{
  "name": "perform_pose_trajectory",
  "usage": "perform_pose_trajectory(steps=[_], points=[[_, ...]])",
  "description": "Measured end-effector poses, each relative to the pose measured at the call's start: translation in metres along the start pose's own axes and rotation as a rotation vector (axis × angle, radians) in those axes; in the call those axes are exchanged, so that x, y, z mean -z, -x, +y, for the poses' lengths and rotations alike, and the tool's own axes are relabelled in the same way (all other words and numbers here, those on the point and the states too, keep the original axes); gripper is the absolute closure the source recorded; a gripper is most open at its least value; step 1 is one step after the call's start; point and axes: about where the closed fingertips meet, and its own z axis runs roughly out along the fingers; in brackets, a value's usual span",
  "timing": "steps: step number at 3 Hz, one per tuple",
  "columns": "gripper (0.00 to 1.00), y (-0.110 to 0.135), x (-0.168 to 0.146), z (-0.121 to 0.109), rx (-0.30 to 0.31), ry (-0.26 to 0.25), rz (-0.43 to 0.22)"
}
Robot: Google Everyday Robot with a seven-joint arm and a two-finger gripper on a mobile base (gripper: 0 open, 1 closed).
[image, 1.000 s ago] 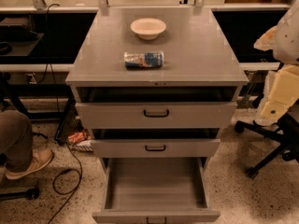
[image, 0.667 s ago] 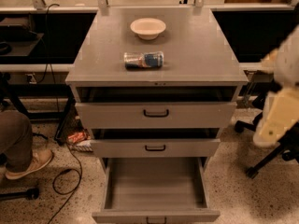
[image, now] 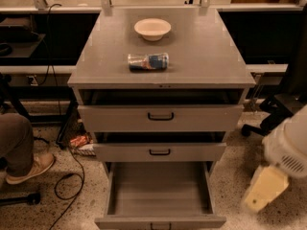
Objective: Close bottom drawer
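The bottom drawer (image: 160,195) of the grey metal cabinet (image: 163,75) is pulled far out. Its deep tray is empty, and its front panel with a small black loop handle (image: 160,225) lies at the lower edge of the view. The middle drawer (image: 159,152) and the top drawer (image: 160,117) each stand slightly open. My gripper (image: 263,194), cream-coloured on a white arm (image: 290,145), is low at the right of the cabinet, apart from the bottom drawer and beside its right side.
A white bowl (image: 152,28) and a can lying on its side (image: 148,61) are on the cabinet top. A person's leg and shoe (image: 26,164) and cables (image: 67,186) are on the floor at the left. A black chair base (image: 273,114) stands at the right.
My arm and gripper have moved down to floor level beside the bottom drawer. The drawers have not moved.
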Motion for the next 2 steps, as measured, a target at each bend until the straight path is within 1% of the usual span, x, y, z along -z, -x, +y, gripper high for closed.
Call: perform_pose_trajectory(steps=[1,2], points=[[0.00,-0.0248,-0.0342,0.0231,-0.021,0.063,0.055],[0.00,-0.0249,-0.0342,0.0233,-0.021,0.063,0.055]])
